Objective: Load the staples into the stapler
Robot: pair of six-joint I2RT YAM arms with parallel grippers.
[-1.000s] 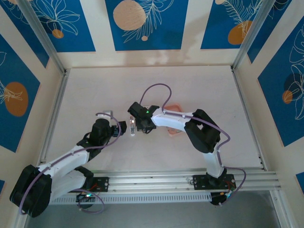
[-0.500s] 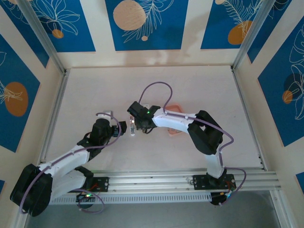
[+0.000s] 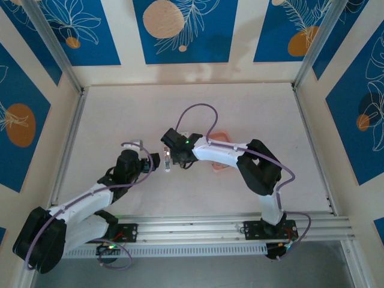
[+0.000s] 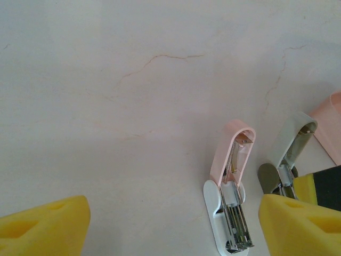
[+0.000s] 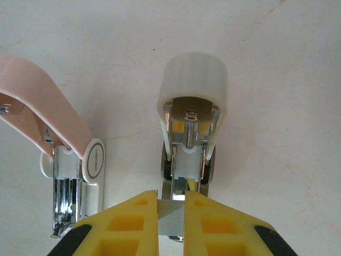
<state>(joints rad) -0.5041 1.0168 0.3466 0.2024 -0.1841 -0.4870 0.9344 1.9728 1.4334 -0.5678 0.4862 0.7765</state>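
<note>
Right gripper [image 5: 170, 201] tight on grey staples [image 5: 170, 221] at white stapler [image 5: 193, 80]; left gripper [image 4: 171, 224] apart; pink stapler [image 5: 53, 114] logo [image 5: 96, 162] illegible

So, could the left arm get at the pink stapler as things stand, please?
Probably yes: the left gripper is open and the pink stapler lies just ahead on bare table, with nothing between them.

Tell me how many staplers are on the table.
2. The pink stapler lies open, and the white stapler lies open right beside it, directly in front of the right gripper. More could be hidden under the right arm.
</note>
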